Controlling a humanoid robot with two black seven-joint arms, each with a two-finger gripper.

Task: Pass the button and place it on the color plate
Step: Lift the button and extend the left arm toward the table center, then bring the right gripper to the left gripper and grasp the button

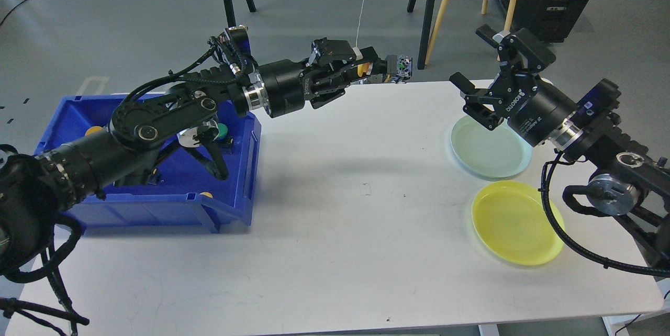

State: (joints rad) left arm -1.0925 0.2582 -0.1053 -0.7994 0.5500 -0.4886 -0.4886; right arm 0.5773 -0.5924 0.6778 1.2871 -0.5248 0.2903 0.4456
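Observation:
My left gripper [384,70] is shut on a yellow-capped button [366,69], held high over the table's far edge at mid-table; the button's blue-grey base [403,65] sticks out to the right. My right gripper [479,71] is open and empty, pointing left toward the button, just above the far left rim of the pale green plate [491,147]. A gap remains between the two grippers. The yellow plate [518,222] lies in front of the green one. More buttons, a green one [222,129] and yellow ones [94,130], lie in the blue bin [157,205].
The blue bin stands at the table's left, partly hidden by my left arm [157,126]. Tripod and chair legs [430,17] stand on the floor behind the table. My right arm's cables [555,231] hang over the table's right side beside the yellow plate.

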